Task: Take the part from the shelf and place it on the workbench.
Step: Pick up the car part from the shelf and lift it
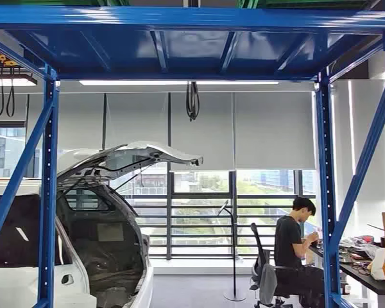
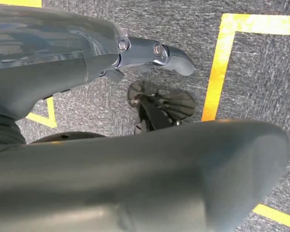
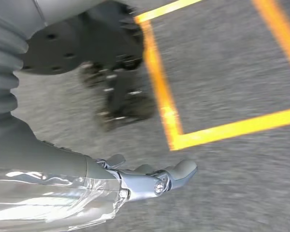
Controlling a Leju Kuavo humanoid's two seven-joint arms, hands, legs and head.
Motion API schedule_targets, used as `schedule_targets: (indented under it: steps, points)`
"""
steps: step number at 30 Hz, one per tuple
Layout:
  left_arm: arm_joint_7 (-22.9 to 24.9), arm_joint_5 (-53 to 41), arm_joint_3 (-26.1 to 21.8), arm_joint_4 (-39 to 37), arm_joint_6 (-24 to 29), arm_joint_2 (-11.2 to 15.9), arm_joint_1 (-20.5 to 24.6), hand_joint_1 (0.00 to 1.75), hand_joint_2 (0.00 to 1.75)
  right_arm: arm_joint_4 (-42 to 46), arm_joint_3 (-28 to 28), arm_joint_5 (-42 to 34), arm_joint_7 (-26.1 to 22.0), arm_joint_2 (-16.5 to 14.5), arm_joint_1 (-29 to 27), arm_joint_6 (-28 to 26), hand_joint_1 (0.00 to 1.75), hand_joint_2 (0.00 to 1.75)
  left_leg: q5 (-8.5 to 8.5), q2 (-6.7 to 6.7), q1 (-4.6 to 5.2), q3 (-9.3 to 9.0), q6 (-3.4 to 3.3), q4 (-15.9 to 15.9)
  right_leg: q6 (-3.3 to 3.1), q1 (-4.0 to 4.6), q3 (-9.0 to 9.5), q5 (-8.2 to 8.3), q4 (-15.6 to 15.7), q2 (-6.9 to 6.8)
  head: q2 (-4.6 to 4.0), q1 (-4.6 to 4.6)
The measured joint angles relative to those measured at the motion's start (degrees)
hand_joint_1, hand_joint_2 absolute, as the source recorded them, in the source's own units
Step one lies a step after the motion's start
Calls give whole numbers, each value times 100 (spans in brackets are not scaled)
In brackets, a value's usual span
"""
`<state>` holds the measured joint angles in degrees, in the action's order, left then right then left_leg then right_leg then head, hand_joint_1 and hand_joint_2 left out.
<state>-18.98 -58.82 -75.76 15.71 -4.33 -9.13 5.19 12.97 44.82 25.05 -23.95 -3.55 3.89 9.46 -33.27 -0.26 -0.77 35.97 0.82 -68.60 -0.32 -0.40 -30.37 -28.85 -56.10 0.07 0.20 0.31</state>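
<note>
Nothing in hand yet: the left robot hand (image 2: 154, 53) and the right robot hand (image 3: 151, 179) both hang over the grey floor (image 3: 227, 63) with fingers stretched out, holding nothing. The part isn't identifiable; ahead stands the blue shelf frame (image 1: 49, 192), a cluttered surface (image 1: 369, 279) at four o'clock, so the whole job looks undone.

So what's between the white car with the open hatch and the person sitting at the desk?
In the head view, between the white car and the seated person stands a thin black floor stand on a round base, before the railed window; the floor around it is otherwise bare.
</note>
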Motion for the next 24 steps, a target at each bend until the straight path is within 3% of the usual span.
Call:
schedule_targets:
  steps: [4,8,10,12,13,14,15,18,20,22,24]
  points:
    - [-44,2,-23,-1,-10,12,33,0,0,40,124,-7,-81,25,108,72,0,0,402,1,6,-460,-58,1022,77,31,9,-41,-40,9,1,-2]
    - [-90,2,-54,-2,-39,16,43,0,0,71,242,-1,-120,59,196,87,0,0,415,2,13,-482,-186,1121,183,20,-18,-104,-102,8,0,-1]
    - [-98,2,-57,-5,-41,16,54,0,0,81,284,0,-149,75,214,96,0,0,437,6,-9,-485,-241,1144,239,7,-182,-378,-506,7,0,-1]
    - [-90,2,-59,-11,-41,13,53,0,0,89,320,-4,-242,83,221,120,0,0,436,8,-4,-480,-258,1143,278,-3,-540,-752,-1299,6,0,-2]
    - [-77,3,-60,-15,-37,12,49,0,0,98,339,-8,-326,87,224,148,0,0,434,8,-2,-481,-261,1142,289,-6,-692,-849,-1618,6,0,-2]
    - [-63,7,-62,-17,-31,12,46,0,0,114,358,-14,-436,90,233,195,0,0,431,7,-1,-485,-263,1142,293,-6,-760,-836,-1747,5,0,-2]
    - [-51,10,-64,-19,-21,12,45,0,0,141,374,-20,-580,93,252,265,0,0,428,5,0,-492,-264,1142,291,-7,-711,-702,-1621,5,0,-2]
    - [-33,19,-66,-22,-3,12,50,0,0,288,395,-34,-1064,104,401,519,0,0,412,2,9,-514,-237,1137,246,3,-197,-110,-442,10,0,-2]
    - [-21,28,-67,-23,-1,13,59,0,0,406,391,-34,-1288,107,532,625,0,0,412,4,23,-494,-192,1132,199,23,-56,-13,-80,19,1,-1]
    - [-7,45,-69,-23,1,14,57,0,0,577,363,-53,-1450,93,635,735,0,87,425,2,26,-484,-137,1145,146,31,-69,-10,-66,23,1,-1]
    - [1,57,-72,-23,2,14,53,0,0,817,287,-137,-1537,56,726,875,0,175,336,1,26,-452,-86,1058,70,7,-69,18,-39,13,1,-1]
